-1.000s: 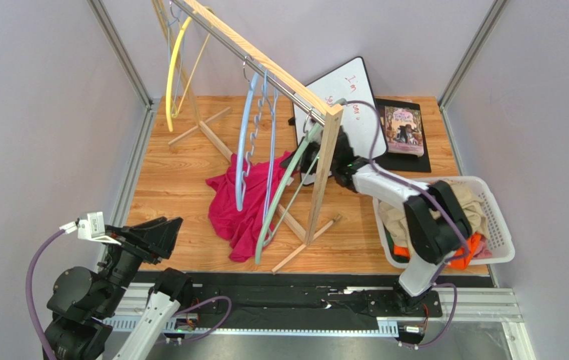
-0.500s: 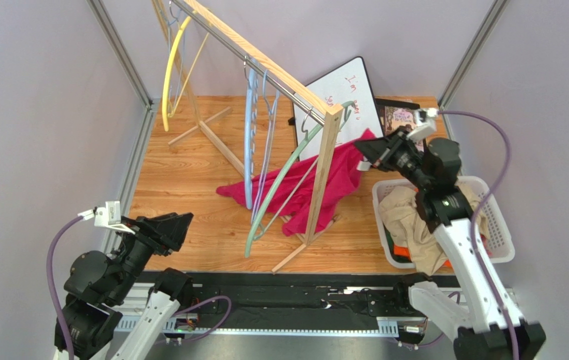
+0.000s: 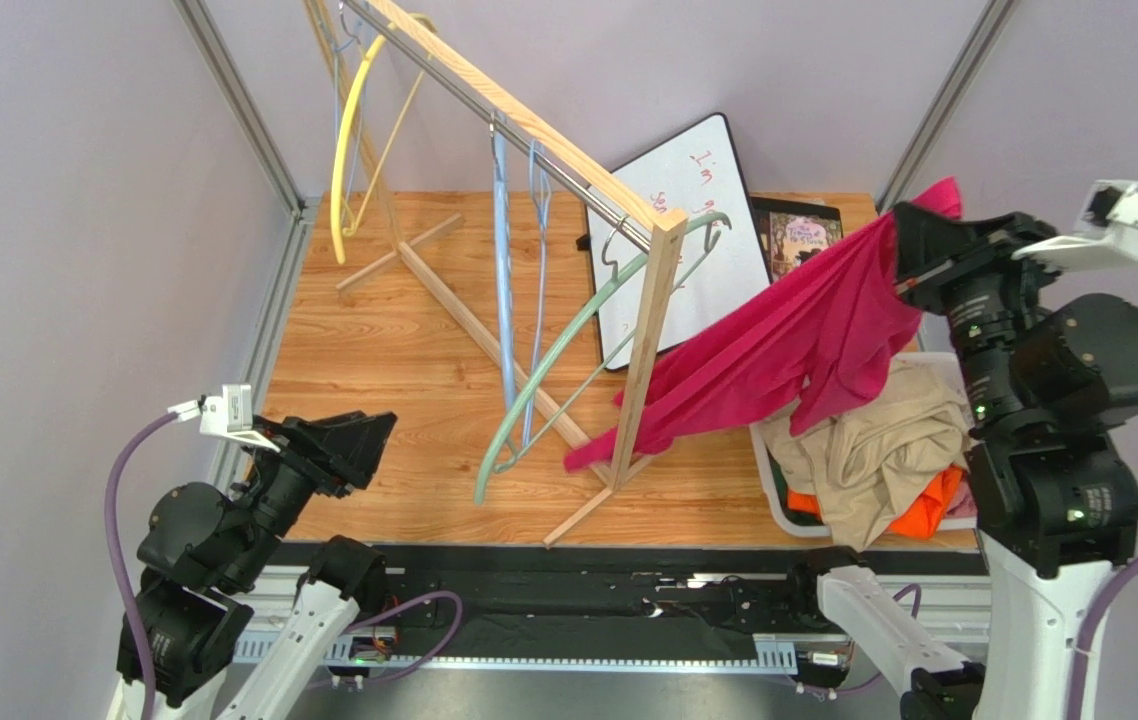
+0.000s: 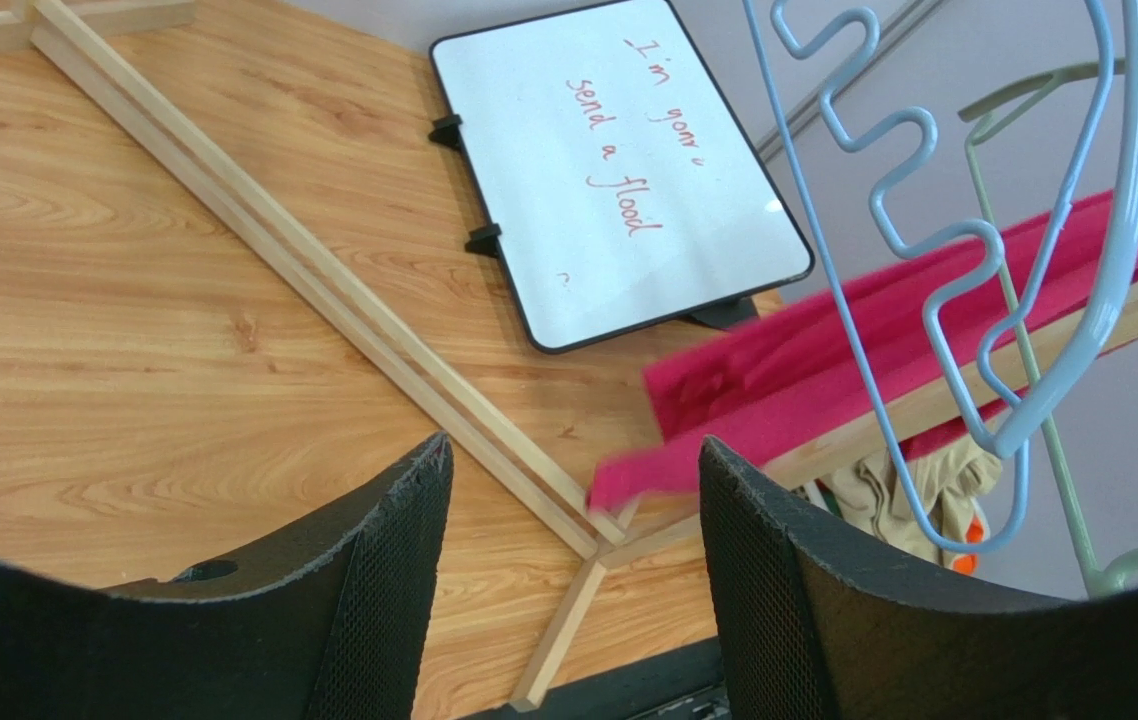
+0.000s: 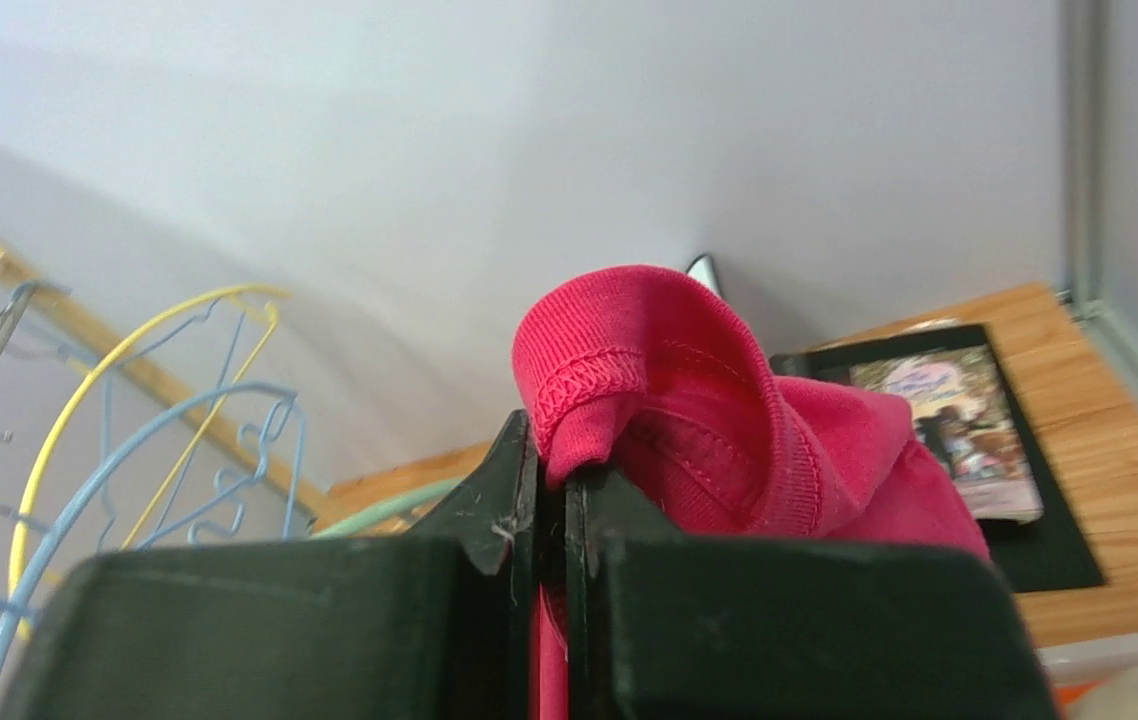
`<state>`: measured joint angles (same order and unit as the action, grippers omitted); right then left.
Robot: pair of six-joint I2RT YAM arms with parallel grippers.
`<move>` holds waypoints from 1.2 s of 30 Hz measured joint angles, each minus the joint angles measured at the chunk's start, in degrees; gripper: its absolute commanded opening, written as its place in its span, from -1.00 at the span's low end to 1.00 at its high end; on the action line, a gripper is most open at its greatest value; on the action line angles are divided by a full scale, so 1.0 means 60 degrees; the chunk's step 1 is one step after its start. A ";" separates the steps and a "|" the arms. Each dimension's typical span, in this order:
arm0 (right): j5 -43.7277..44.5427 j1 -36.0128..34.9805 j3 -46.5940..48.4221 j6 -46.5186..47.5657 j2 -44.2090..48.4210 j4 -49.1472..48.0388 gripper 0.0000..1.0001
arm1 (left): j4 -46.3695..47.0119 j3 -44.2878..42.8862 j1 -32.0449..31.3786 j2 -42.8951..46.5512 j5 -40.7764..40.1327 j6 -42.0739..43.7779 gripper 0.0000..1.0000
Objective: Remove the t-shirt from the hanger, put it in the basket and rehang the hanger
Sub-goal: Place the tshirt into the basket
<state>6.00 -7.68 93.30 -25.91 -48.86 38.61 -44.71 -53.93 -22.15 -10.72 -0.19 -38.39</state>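
The pink t-shirt (image 3: 801, 338) hangs stretched in the air, its collar pinched in my right gripper (image 3: 913, 248), which is shut on it high above the basket. The wrist view shows the t-shirt's ribbed collar (image 5: 680, 390) clamped between the right gripper's (image 5: 553, 480) closed jaws. The shirt's tail trails down past the rack's near post (image 3: 647, 360). The pale green hanger (image 3: 560, 368) hangs bare from the rail's near end, tilted. My left gripper (image 3: 357, 443) stands open and empty low at the left. From the left gripper (image 4: 575, 480) the t-shirt (image 4: 861, 353) shows beyond the fingers.
A wooden clothes rack (image 3: 530, 143) crosses the floor diagonally, carrying blue hangers (image 3: 508, 255) and a yellow hanger (image 3: 347, 135). A whiteboard (image 3: 680, 210) and a book (image 3: 801, 240) lie behind it. A white basket (image 3: 771, 488) of beige clothes (image 3: 868, 450) sits at the right.
My right arm has risen and swung right, dragging the t-shirt from under the rack, off the table top, up over the basket. The hanger has swung. The left arm shifted slightly.
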 measured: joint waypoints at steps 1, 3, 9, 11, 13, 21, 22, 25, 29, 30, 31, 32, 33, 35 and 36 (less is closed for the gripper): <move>0.0291 0.0000 0.0437 0.0135 -0.0146 0.0153 -1.00 | -0.0004 0.0000 0.0000 -0.0007 0.0026 0.0000 0.32; 0.0918 0.0000 0.1585 0.0521 -0.0550 0.0441 -1.00 | 0.0004 0.0000 0.0000 0.0011 0.0073 -0.0007 0.32; 0.2670 0.0000 0.4335 0.1698 -0.1603 0.0663 -1.00 | -0.0022 0.0000 0.0000 0.0080 0.0135 -0.0015 0.32; 0.3126 0.0000 0.4867 0.2011 -0.1781 0.0710 -1.00 | -0.0051 0.0000 0.0000 0.0091 0.0131 -0.0011 0.32; 0.3530 0.0000 0.5264 0.2339 -0.1869 0.0667 -1.00 | -0.0098 0.0000 0.0000 0.0091 0.0131 -0.0011 0.32; 0.4215 0.0004 0.5941 0.3133 -0.1902 0.0412 -1.00 | -0.0051 0.0040 0.0000 0.0069 0.0168 -0.0011 0.32; 0.4237 0.0004 0.5941 0.3162 -0.1876 0.0361 -1.00 | -0.0044 0.0047 0.0000 0.0069 0.0171 -0.0011 0.32; 0.4258 0.0004 0.5734 0.3228 -0.1752 0.0200 -1.00 | 0.0007 0.0189 0.0000 0.0062 0.0229 -0.0015 0.32; 0.4167 0.0007 0.5657 0.3220 -0.1690 0.0204 -1.00 | 0.0007 0.0233 0.0000 -0.0018 0.0244 -0.0007 0.32; 0.4131 0.0007 0.5657 0.3220 -0.1654 0.0204 -1.00 | 0.0011 0.0233 0.0000 -0.0036 0.0244 -0.0004 0.32; 0.4073 0.0007 0.5657 0.3217 -0.1596 0.0222 -1.00 | 0.0007 0.0233 0.0000 -0.0047 0.0244 -0.0004 0.32; 0.4022 0.0007 0.5657 0.3217 -0.1519 0.0237 -1.00 | 0.0007 0.0233 0.0000 -0.0055 0.0240 -0.0004 0.32; 0.3978 0.0007 0.5657 0.3213 -0.1428 0.0237 -1.00 | 0.0015 0.0237 0.0000 -0.0055 0.0244 -0.0004 0.32; 0.3909 0.0007 0.5610 0.3213 -0.1147 0.0229 -1.00 | 0.0084 0.0262 0.0000 -0.0055 0.0244 -0.0004 0.32; 0.3898 0.0007 0.5548 0.3217 -0.0943 0.0222 -1.00 | 0.0149 0.0310 0.0000 -0.0062 0.0251 -0.0007 0.32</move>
<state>29.39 -7.64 126.58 -6.61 -54.52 39.94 -43.81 -52.07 -22.15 -11.09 1.32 -38.44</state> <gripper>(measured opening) 0.015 0.661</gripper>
